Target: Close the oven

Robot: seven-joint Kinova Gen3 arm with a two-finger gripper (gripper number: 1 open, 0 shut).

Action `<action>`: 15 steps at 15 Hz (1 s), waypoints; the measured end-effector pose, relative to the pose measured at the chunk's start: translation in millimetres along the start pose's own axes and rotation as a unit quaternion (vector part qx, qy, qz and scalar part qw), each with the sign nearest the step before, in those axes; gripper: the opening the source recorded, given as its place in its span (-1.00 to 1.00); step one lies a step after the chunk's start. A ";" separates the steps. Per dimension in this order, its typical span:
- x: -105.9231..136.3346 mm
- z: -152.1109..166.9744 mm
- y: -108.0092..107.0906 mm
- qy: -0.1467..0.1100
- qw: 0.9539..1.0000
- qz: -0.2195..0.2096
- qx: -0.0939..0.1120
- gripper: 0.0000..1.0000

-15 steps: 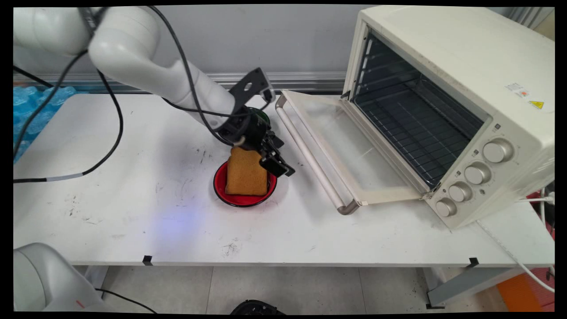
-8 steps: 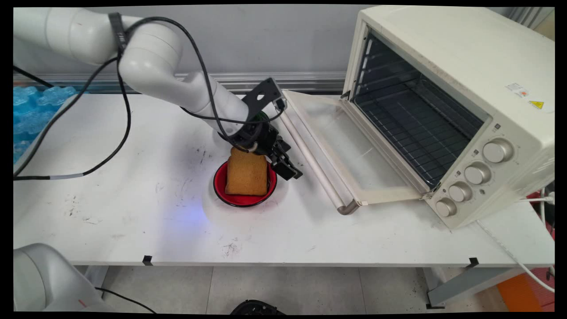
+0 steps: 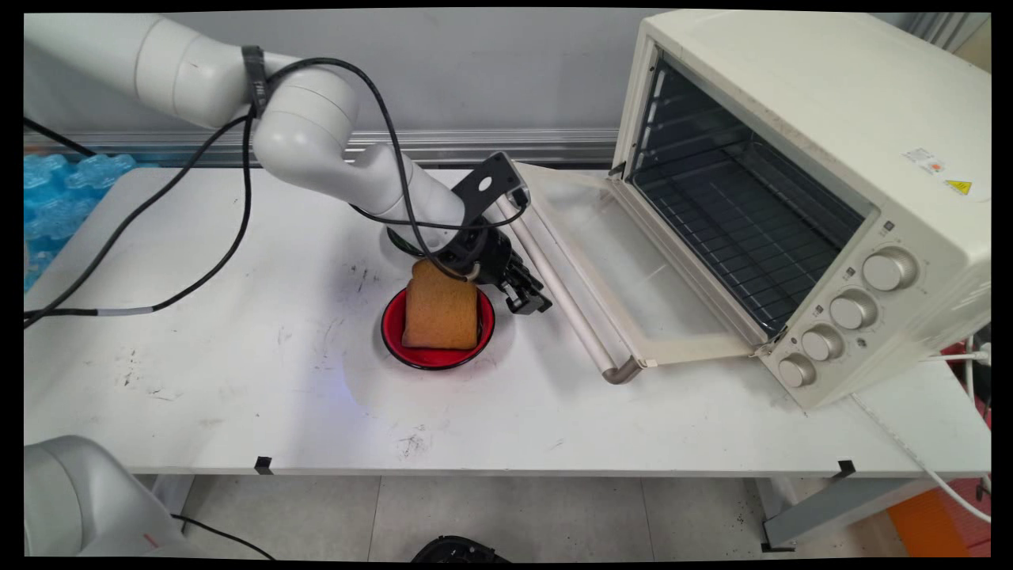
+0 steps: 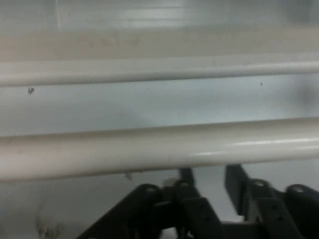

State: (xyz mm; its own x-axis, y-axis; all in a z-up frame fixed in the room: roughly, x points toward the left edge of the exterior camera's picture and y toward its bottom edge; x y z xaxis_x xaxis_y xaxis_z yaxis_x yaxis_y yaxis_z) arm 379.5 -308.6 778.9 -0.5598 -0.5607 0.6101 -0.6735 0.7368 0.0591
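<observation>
where the arm reaches down over the white table [image 3: 237,372], the black end effector [image 3: 529,300] hangs low between the red bowl [image 3: 437,354] and the handle bar [image 3: 554,289] of the oven door [image 3: 633,269]. in the hand view its two fingers [image 4: 237,181] stand a small way apart with nothing between them, and the pale handle bar [image 4: 159,149] runs across right in front of them. i cannot tell if the fingers touch the bar.

the red bowl sits on the table just to the left of the end effector. a brown slice of toast [image 3: 440,310] leans in the bowl, with its top edge up by the wrist of the arm.

the cream toaster oven [image 3: 807,119] stands on the right side of the table. its door lies open and flat, and a wire rack [image 3: 736,222] shows inside. four round knobs [image 3: 851,309] sit in a row on its front.

black cables [image 3: 229,237] hang from the arm down to the left.
</observation>
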 end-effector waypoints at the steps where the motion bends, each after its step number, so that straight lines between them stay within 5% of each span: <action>1: 0.4 3.4 -0.9 0.001 1.000 -0.002 0.000 -1.00; 15: 12.2 20.5 -6.8 0.038 0.999 -0.018 -0.004 -1.00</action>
State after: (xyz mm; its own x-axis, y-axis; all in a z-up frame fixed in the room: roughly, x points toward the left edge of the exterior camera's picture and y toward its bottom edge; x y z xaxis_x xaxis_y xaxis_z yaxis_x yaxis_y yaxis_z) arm 367.4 -328.2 769.7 -0.4970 -0.5565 0.6657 -0.6882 0.7201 0.0882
